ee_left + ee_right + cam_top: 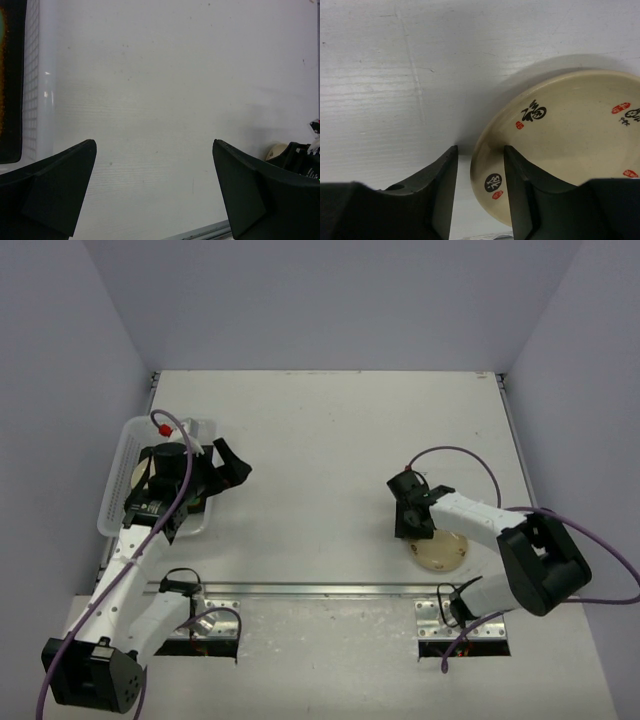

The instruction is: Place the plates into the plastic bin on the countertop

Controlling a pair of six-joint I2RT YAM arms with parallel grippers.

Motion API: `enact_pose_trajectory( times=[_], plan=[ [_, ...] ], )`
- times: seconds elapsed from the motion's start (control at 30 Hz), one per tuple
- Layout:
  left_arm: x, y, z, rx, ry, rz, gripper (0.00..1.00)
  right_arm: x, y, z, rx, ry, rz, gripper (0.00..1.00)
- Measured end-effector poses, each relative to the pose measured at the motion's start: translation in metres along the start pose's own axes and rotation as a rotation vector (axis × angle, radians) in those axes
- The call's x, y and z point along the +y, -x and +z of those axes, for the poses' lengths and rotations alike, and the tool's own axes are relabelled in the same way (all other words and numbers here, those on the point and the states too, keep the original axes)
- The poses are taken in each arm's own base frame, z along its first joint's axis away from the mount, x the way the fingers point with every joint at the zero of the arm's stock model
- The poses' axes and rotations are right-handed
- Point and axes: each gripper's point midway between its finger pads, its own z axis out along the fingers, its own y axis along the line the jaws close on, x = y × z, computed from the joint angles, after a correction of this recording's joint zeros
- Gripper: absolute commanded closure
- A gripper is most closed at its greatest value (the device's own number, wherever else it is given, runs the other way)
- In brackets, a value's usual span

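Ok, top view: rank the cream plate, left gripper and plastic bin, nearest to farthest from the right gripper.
1. The cream plate, at the right gripper fingertips.
2. The left gripper, across the countertop, left side.
3. The plastic bin, just beyond it, far left.

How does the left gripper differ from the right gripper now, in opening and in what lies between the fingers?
The left gripper has its jaws wide apart; the right gripper has them much narrower. Between the left gripper's fingers lies only bare countertop, beside the plastic bin; the right gripper straddles the rim of the cream plate. Neither is clamped on anything yet.
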Motion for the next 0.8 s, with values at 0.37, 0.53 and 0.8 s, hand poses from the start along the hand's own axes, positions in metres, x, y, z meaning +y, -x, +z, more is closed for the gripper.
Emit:
enact_pose_trajectory(
  times=[0.37,0.53,0.8],
  plan=[
    [-0.004,-0.004,0.001,0.021,-0.022,-0.002,0.00,0.018,0.008,-0.001,-0.087,0.017,-0.133,1.00],
    [-0.006,-0.006,0.001,0.032,-0.036,-0.002,0.00,0.028,0.001,-0.008,-0.103,0.005,-0.235,1.00],
    [-0.006,-0.014,0.003,0.058,-0.046,-0.004,0.00,0.037,0.001,-0.022,-0.132,0.053,-0.285,1.00]
  ],
)
